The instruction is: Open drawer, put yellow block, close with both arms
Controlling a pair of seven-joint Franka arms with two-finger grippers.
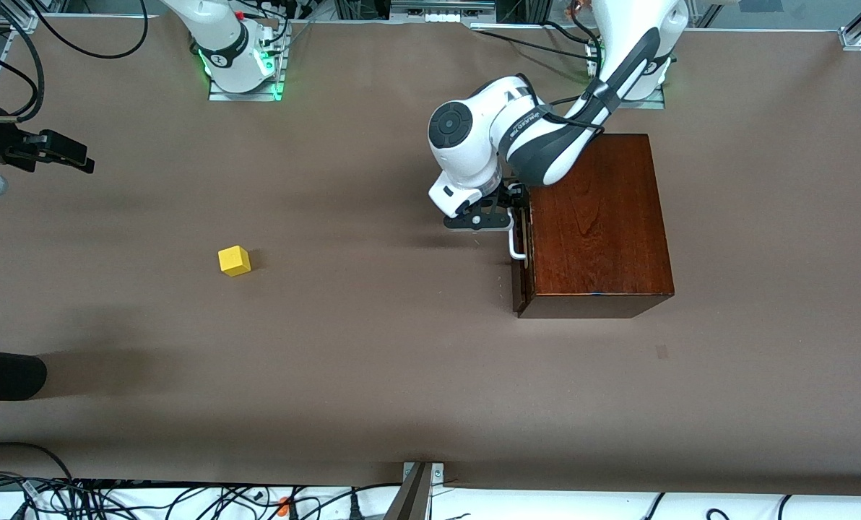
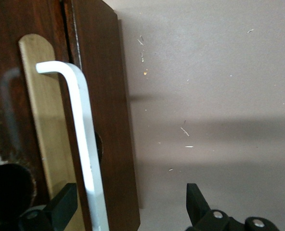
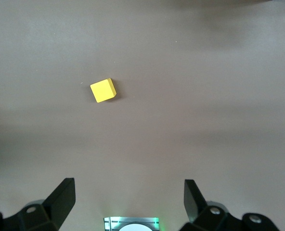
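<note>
The reddish-brown wooden box stands toward the left arm's end of the table. Its drawer front looks closed or nearly so, and the white U-shaped handle faces the right arm's end. My left gripper is open at the handle. In the left wrist view the handle runs between the fingers of the left gripper, on the dark drawer front. The yellow block lies on the table, far from the box. My right gripper is open, empty and high above the table. The right wrist view shows the right gripper and the block below.
The right arm's base with green lights stands at the table's top edge. A dark rounded object juts in at the right arm's end, nearer the front camera. Cables run along the front edge. Brown table surface lies between block and box.
</note>
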